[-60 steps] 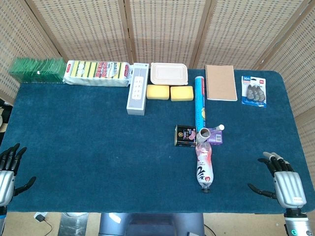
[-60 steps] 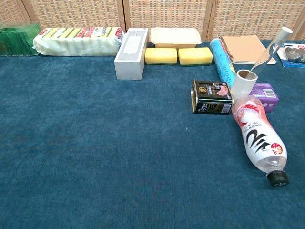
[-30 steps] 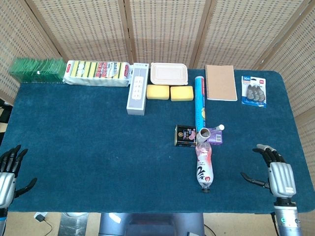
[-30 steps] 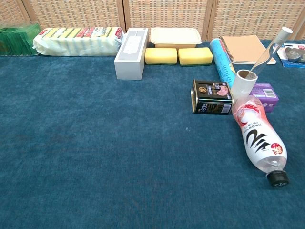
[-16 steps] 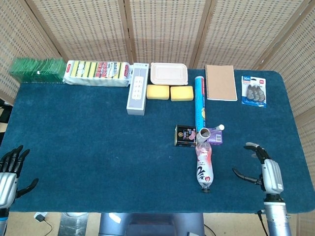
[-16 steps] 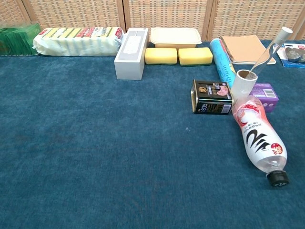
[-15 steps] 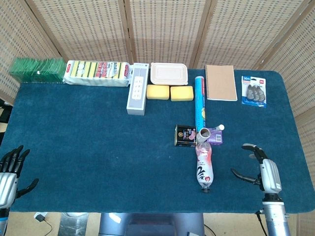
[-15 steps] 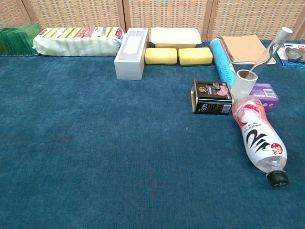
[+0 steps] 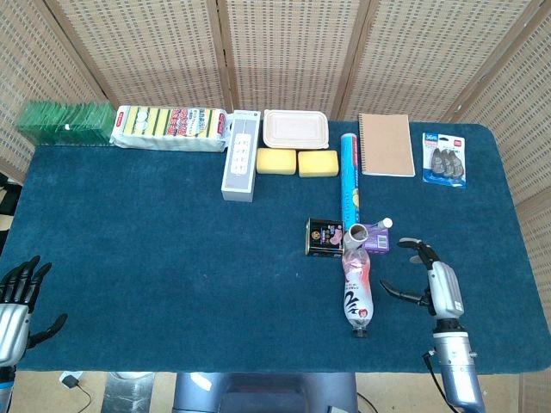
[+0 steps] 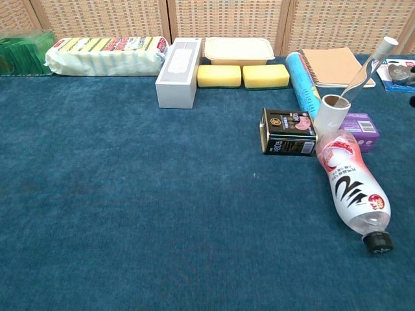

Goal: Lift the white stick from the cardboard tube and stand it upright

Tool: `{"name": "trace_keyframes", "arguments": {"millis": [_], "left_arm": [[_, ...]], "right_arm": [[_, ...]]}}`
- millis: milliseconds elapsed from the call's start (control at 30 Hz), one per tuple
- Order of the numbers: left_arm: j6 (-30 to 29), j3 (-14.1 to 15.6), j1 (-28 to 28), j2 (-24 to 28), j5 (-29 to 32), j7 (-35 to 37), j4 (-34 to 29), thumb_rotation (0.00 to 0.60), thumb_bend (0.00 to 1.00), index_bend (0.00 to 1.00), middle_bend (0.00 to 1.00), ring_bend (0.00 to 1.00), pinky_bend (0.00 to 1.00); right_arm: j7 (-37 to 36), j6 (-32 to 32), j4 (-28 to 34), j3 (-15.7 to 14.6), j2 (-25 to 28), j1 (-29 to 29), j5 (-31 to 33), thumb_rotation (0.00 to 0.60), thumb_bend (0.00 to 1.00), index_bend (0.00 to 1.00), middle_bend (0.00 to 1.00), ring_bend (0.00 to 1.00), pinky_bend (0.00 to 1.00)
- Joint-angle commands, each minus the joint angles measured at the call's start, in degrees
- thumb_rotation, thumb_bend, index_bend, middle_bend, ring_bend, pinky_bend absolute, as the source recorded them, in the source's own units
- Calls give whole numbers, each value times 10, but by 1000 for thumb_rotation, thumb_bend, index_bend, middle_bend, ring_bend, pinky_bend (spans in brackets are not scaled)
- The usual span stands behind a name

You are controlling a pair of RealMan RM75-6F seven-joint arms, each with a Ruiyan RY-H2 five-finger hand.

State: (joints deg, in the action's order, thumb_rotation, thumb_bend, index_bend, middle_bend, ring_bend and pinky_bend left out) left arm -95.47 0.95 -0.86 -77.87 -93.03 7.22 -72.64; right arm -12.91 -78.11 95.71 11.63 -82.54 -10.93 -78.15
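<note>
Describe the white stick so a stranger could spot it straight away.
Start from the blue table and find the plastic bottle lying on its right half. At the bottle's far end stands a short cardboard tube. The white stick leans out of that tube, the only thin slanted rod there.

Open blue cloth (image 9: 172, 249) spreads left and front. Around the cardboard tube (image 10: 331, 115), a black tin (image 10: 288, 131), purple box (image 10: 360, 127) and lying bottle (image 10: 351, 184) crowd close.
</note>
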Motion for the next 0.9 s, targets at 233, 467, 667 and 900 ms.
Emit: {"name": "trace_keyframes", "arguments": {"millis": [233,467,667,900], "left_arm": [[0,0,-2,-1,2,-1,-1,600,194,54,0,0,66],[-1,-3,-3,3,6,-5,-7,600,194,54,0,0,65],[0,-4,-4,6,7,-10,-13,600,194,54,0,0,66],[2,-4,-3,8,8,-13,-17,600,194,54,0,0,66]], "right_arm": [[27,23,-14,26,-20,-30,32,387,170,263,262,233,330],[65,45,-37,41,-38,-61,52,384,171,264,262,233,330],[73,58,-49,50,-47,-76,69,383,170,264,262,233,330],[81,62,-57,57,-53,-89,79,383,170,264,262,233,330]]}}
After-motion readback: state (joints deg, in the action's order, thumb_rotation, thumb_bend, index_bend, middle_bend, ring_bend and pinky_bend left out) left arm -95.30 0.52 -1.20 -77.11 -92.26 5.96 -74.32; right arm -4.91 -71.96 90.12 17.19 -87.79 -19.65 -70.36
